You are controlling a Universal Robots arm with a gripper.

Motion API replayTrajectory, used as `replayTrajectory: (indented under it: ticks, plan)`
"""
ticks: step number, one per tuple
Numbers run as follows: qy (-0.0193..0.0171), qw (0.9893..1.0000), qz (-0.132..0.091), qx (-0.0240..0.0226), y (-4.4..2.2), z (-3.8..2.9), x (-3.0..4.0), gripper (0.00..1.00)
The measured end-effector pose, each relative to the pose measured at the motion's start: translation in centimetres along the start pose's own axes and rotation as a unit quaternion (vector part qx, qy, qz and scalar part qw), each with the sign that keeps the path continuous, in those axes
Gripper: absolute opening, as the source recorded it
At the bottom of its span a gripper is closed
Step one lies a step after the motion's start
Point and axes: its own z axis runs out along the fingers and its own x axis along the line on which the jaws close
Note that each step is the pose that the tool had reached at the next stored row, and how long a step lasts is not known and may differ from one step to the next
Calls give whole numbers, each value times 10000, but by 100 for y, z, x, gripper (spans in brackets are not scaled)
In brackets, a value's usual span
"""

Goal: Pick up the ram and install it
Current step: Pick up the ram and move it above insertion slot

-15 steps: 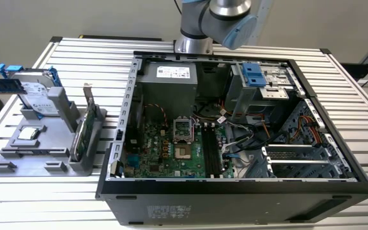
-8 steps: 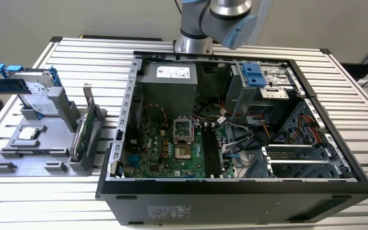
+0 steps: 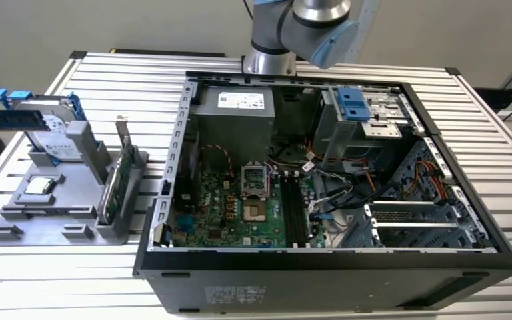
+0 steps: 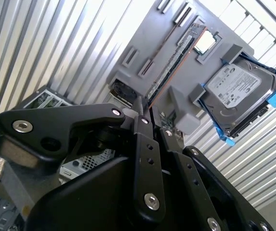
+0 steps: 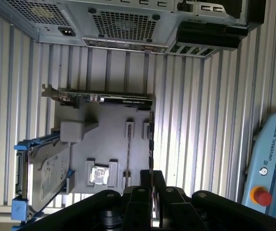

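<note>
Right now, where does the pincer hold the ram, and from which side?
Probably by its long top edge, with the pincer coming down from above and closed across the thin faces. It is already held in the air, clear of the gray holder.

Silver, perhaps aluminium arm [image 3: 317, 17], pale-blue cap; black jaws, silver screws.
</note>
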Motion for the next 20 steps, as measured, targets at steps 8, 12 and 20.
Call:
replayTrajectory:
  ticks: [8, 12, 20]
  plan:
    - [0, 10000, 0, 0, 76, 2, -4, 0]
    - [0, 10000, 0, 0, 113, 4, -6, 0]
    - [0, 10000, 0, 0, 184, 6, -9, 0]
